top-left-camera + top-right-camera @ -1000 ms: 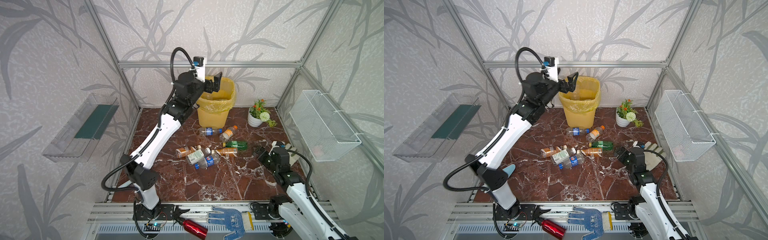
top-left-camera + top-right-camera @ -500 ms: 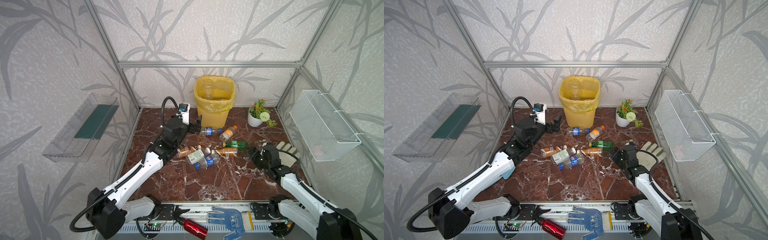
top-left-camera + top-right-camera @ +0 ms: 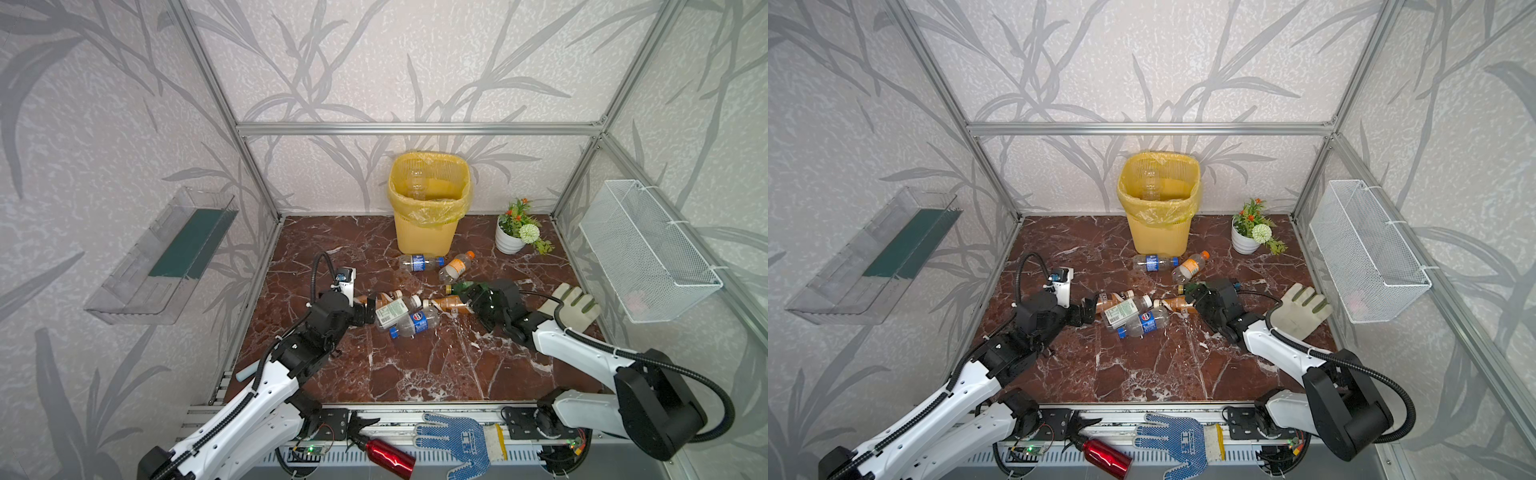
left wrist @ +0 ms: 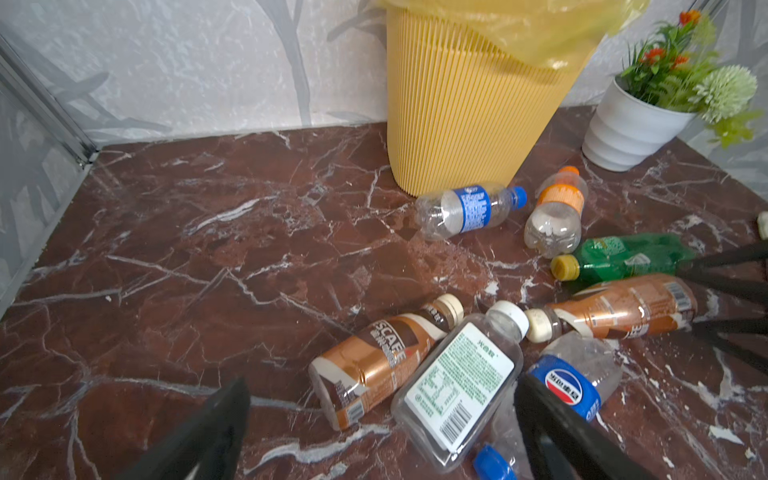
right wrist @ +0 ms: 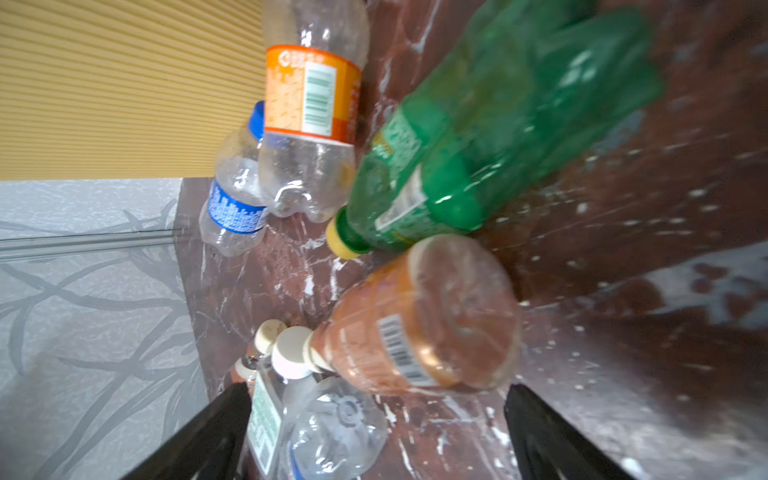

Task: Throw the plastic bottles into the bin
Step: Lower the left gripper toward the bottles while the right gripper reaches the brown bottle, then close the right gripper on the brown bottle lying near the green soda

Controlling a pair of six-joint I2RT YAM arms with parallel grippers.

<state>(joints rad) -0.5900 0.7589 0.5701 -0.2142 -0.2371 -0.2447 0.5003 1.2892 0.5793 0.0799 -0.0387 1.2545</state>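
Several plastic bottles [image 3: 392,309] lie clustered between left gripper [image 3: 369,312] and right gripper [image 3: 469,300] — both spread wide.

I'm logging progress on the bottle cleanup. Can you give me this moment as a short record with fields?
bin: upright by the back wall, one clear bottle visible inside
loose bottles: seven in view, all lying on the marble floor
left gripper: open, at the brown coffee bottle
right gripper: open, at the base of the second brown bottle
held: nothing
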